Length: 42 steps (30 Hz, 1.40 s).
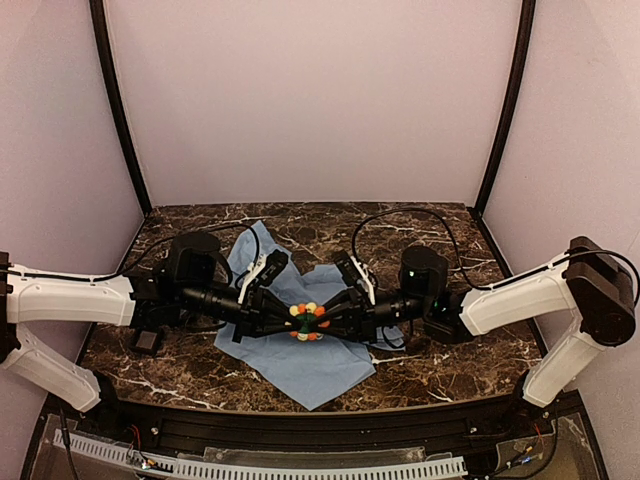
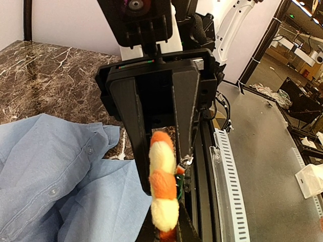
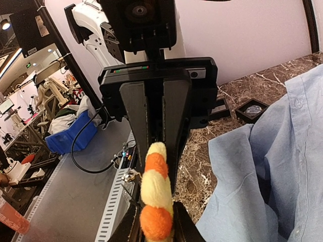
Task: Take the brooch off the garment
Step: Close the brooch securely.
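The brooch [image 1: 308,322], with orange, yellow and red petals round a dark green centre, is held edge-up by my left gripper over the light blue garment [image 1: 300,372], which lies crumpled on the marble table. My left gripper [image 1: 295,322] comes in from the left and is shut on the brooch. My right gripper [image 1: 322,319] comes in from the right and is open around it. In the left wrist view the brooch [image 2: 164,186] stands edge-on above my fingertips, garment [image 2: 50,171] at left. In the right wrist view the brooch [image 3: 156,194] is between my open fingertips, garment [image 3: 272,166] at right.
A small black square pad [image 1: 150,340] lies by the left arm, and it shows as a black tray [image 3: 252,108] in the right wrist view. Black cables loop over the table behind the arms. A slotted rail [image 1: 300,465] runs along the near edge.
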Available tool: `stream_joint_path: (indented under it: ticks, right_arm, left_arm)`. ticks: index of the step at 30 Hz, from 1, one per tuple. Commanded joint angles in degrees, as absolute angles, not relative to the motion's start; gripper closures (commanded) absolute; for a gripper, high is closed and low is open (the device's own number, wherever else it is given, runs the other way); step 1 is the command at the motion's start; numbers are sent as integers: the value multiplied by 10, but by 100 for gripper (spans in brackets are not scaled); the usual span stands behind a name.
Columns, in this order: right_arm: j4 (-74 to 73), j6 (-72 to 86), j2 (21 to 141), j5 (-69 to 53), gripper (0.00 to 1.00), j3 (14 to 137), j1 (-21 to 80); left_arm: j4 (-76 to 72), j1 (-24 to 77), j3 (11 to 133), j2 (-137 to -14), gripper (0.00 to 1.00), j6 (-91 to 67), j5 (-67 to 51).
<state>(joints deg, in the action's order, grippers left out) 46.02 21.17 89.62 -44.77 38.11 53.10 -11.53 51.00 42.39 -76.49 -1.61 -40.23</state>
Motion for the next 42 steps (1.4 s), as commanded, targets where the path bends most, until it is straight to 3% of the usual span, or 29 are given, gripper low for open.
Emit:
stream_joint_path:
  ticks: [1,17,42]
  right_arm:
    - [415,172,899,-427,79,406,540]
    - [378,172,901,-385,78,425,547]
    - [440,198,872,-372,81,380,539]
  left_arm:
    - [-121,515,425,-750,99,-17,-421]
    - [-120,515,425,-747,99,-16,-423]
    - [-124,515,422,-742,99,-17,-419]
